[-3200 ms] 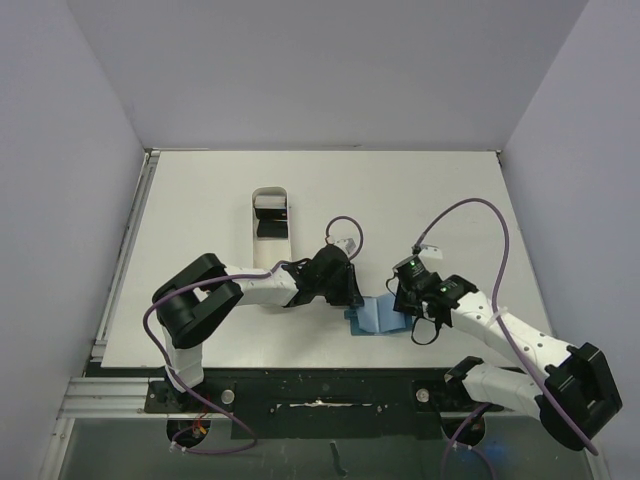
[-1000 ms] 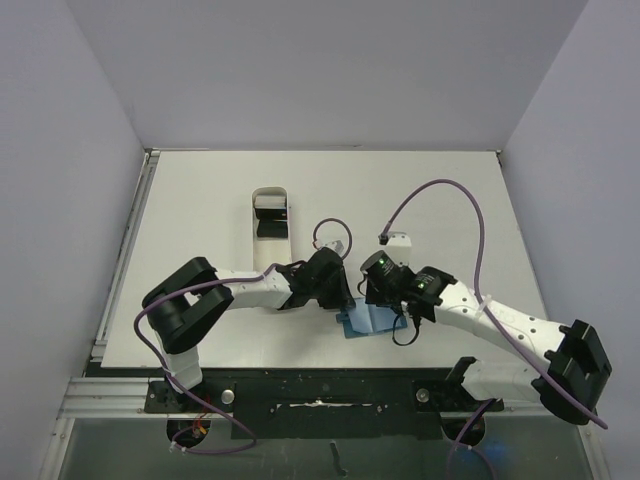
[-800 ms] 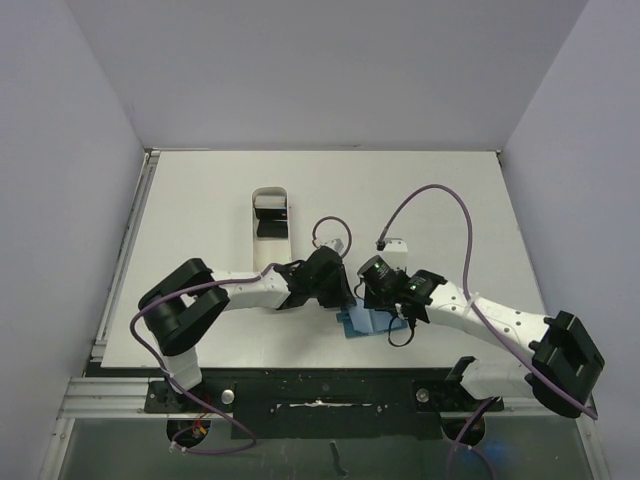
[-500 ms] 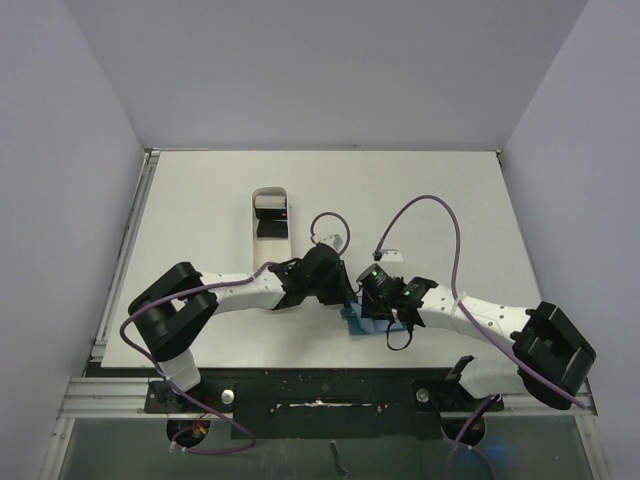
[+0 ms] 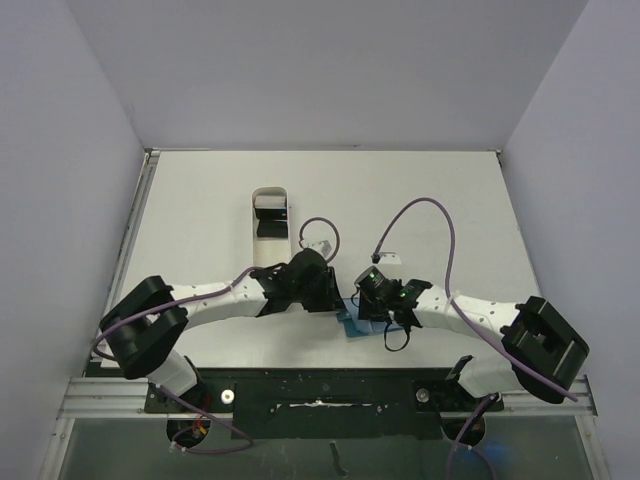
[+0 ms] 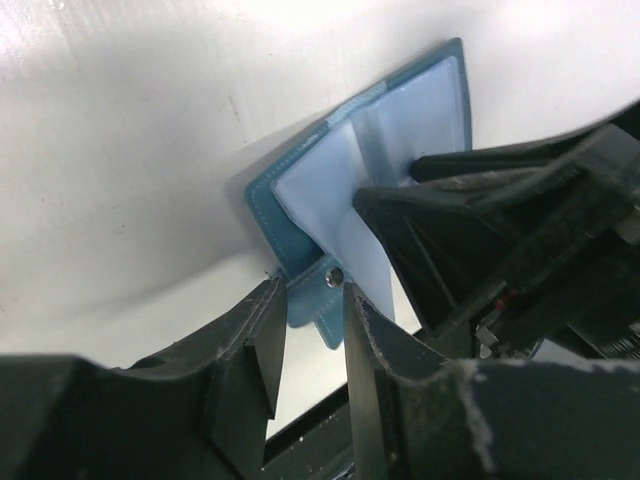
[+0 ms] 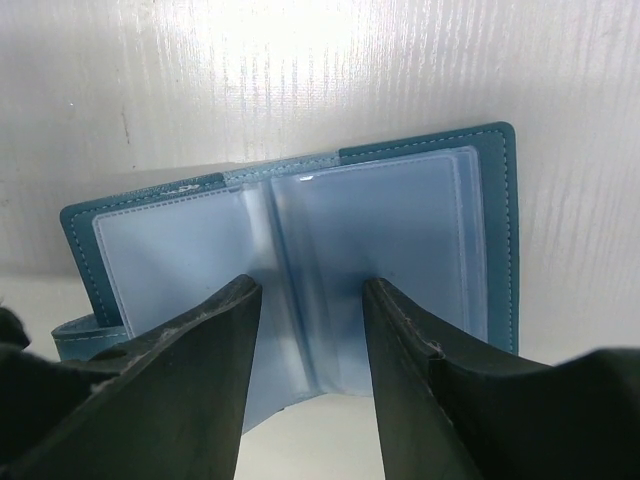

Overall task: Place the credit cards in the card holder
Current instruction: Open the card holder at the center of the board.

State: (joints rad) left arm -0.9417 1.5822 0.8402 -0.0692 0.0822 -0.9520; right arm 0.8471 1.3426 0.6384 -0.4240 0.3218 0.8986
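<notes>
While the left gripper (image 6: 310,295) is holding its jaws a little apart, the closure tab (image 6: 312,308) of the card holder (image 6: 420,105) is sitting in the gap between them. Its dark snap dot (image 6: 336,272) is showing right at the fingertips. Whether the fingers are pinching the tab or only flanking it, I cannot tell.

The right gripper (image 7: 310,290) is standing with its jaws clearly apart and clamping nothing. Its two fingertips are reaching over the open holder, one on each side of the centre fold. In the left wrist view a dark finger (image 6: 450,230) of this gripper is lying across the clear sleeves (image 7: 390,230).

The teal-blue holder is lying spread open, inside facing up, on the white table (image 5: 200,200) close to its near edge. Both panels are showing their pale transparent pockets. From above, the two wrists are meeting over it from either side, so only a sliver of blue is peeking out beneath them.

The credit cards (image 5: 270,228) are lying well apart from all this. They are showing as dark shapes inside the long white tray (image 5: 254,248), farther back and to the left.
</notes>
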